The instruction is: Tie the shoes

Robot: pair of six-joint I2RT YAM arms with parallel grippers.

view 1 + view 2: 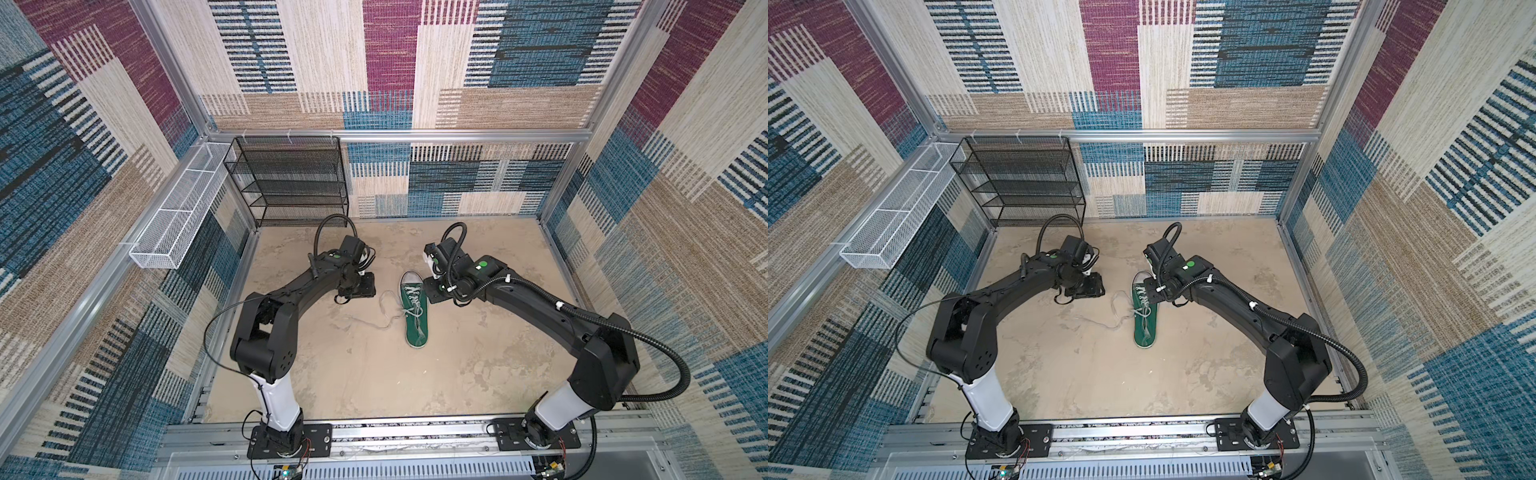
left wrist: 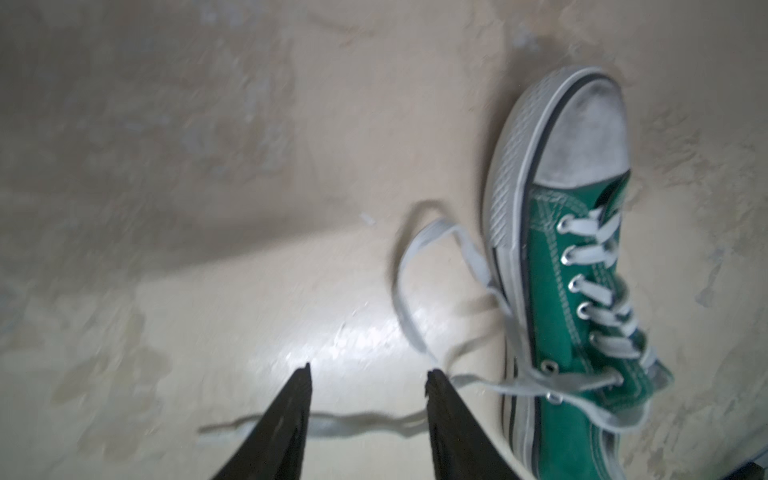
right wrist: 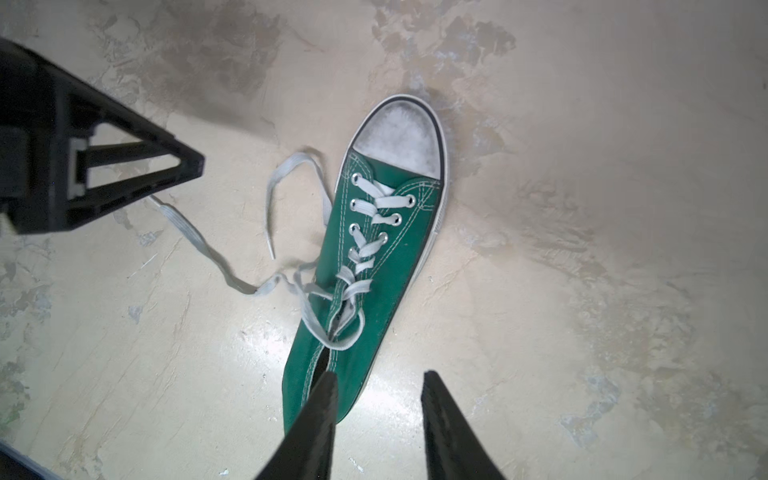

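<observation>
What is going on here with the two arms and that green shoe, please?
A robot is working on tying a green sneaker that lies on the beige tabletop. Its laces are untied and trail loose to one side. The left gripper hangs open over the laces; the right gripper is partly open well above the sneaker. Neither holds anything.

Bare floor (image 1: 353, 374) behind sneaker's (image 1: 415, 320) heel; loose laces (image 2: 434, 230) along its left.

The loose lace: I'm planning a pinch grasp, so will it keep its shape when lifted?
Probably not: the lace lies in slack flat curves, so it likely droops. It is threaded into the sneaker, so a hard pull may drag that.
</observation>
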